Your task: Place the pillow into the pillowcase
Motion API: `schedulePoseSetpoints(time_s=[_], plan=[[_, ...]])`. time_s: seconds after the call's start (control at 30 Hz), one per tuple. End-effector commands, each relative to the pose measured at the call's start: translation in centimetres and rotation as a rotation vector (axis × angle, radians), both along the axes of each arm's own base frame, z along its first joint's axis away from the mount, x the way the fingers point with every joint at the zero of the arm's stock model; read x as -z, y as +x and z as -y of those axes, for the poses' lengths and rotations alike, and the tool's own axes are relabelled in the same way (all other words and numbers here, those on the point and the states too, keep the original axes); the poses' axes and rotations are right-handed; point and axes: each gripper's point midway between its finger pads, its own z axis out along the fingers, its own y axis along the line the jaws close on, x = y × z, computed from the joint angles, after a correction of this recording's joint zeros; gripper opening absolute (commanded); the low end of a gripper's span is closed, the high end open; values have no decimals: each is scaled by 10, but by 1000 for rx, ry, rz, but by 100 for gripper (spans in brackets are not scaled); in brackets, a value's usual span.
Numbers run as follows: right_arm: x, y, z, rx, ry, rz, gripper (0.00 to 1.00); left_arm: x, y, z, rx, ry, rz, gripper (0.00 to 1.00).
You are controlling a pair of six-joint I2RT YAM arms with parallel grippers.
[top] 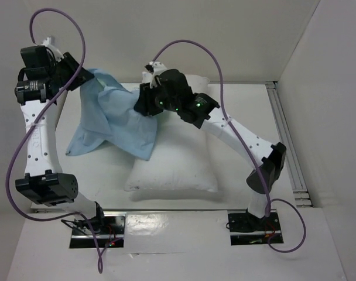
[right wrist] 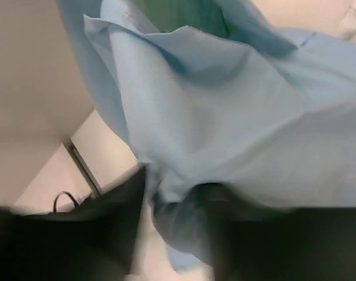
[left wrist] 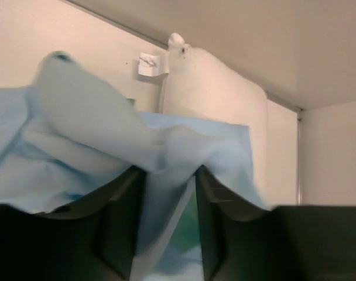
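The white pillow [top: 172, 167] lies flat in the middle of the table, its far end under the cloth and the right arm. The light blue pillowcase [top: 116, 120] hangs bunched between both grippers, with one corner trailing onto the table at the left. My left gripper [top: 78, 79] [left wrist: 169, 181] is raised at the far left; its jaws stand apart with pillowcase [left wrist: 108, 129] folds lying between and over them. My right gripper [top: 144, 100] [right wrist: 175, 187] is over the pillow's far end, jaws partly apart, with a bunch of pillowcase [right wrist: 225, 117] between them.
White enclosure walls close in the back and right. A metal rail [top: 286, 140] runs along the table's right side. Purple cables [top: 222, 76] loop above both arms. Both arm bases [top: 251, 225] sit at the near edge.
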Motion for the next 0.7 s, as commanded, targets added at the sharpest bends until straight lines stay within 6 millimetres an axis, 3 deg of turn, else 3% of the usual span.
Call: schedulePoseSetpoints(time_s=[0.0,0.03,0.1,0.13,0.17,0.2,0.23,0.3,0.33,0.43,0.47,0.57,0.6,0.67], plan=[[33,-3,-8,-30,-97,-52,64,27,7,-4,-27,-23,-73,57],[31,-1,0,8,-116,-48,78,38,8,-8,-36,-30,-107,71],[31,5,27,105,-150,-33,96,49,8,-10,-48,-31,-143,88],[25,5,58,194,-158,-22,98,52,6,-12,-50,-16,-154,88],[23,5,76,237,-155,-24,98,53,6,-13,-58,-11,-156,90],[22,16,106,311,-142,-40,100,49,8,-15,-67,19,-144,90],[28,5,136,349,-156,-68,100,46,9,-13,-65,38,-135,90],[46,4,176,429,-195,-119,100,44,7,-13,-83,59,-129,90],[73,-2,206,471,-254,-192,100,44,8,-8,-66,69,-128,90],[116,-24,217,415,-313,-335,100,49,7,-4,-54,68,-139,88],[144,-39,214,374,-332,-418,100,49,7,1,-44,69,-139,88],[187,-69,188,255,-321,-515,100,56,9,6,-30,67,-157,88],[191,-78,176,187,-290,-533,100,56,9,12,-22,59,-158,88],[202,-84,161,98,-260,-527,72,60,8,19,-2,54,-167,87]])
